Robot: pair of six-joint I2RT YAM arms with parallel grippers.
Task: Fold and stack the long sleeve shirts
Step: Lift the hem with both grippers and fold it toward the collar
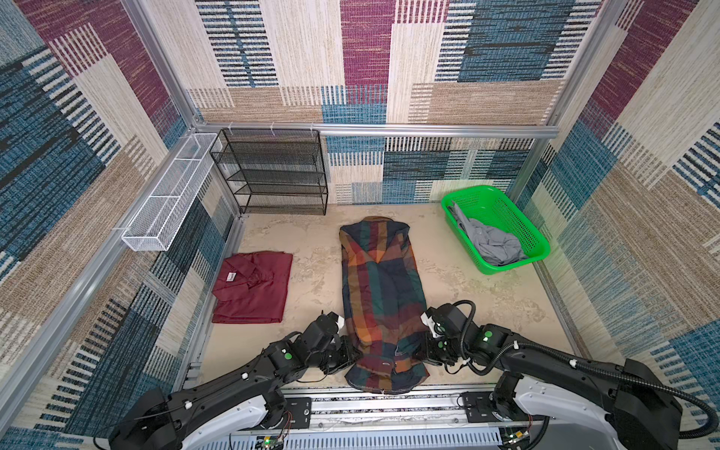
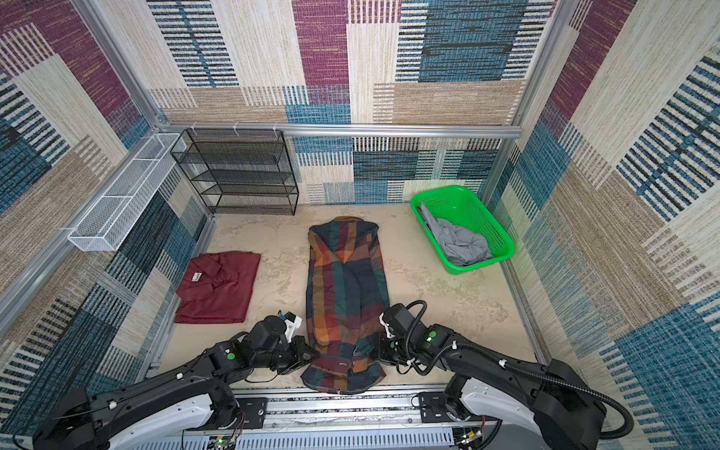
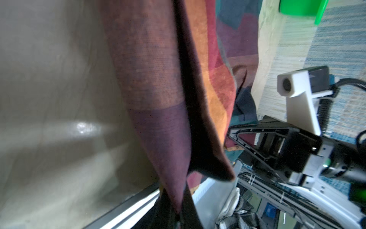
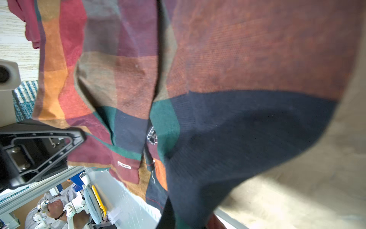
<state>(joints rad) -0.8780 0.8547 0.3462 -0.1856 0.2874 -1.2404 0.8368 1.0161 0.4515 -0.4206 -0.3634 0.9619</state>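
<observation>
Top views show left gripper [image 1: 353, 352] and right gripper [image 1: 425, 352] pinching the plaid shirt [image 1: 383, 288] near its hem. Next, I'd say: lift together, fold toward the collar.

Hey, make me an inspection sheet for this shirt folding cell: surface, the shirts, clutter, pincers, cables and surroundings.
Surface: beige mottled tabletop, no spills seen.
Job's things: plaid shirt folded into a long strip at centre, hem at the near edge; maroon shirt folded flat to its left; grey shirt crumpled in the green basket at back right.
Clutter: black mesh shelf and white wire tray at back left.
Pincers: left pincer and right pincer both shut on the plaid shirt's side edges near the hem.
Cables: black corrugated hose along the right arm, apart from the cloth.
Surroundings: patterned woven walls, aluminium frame.
</observation>
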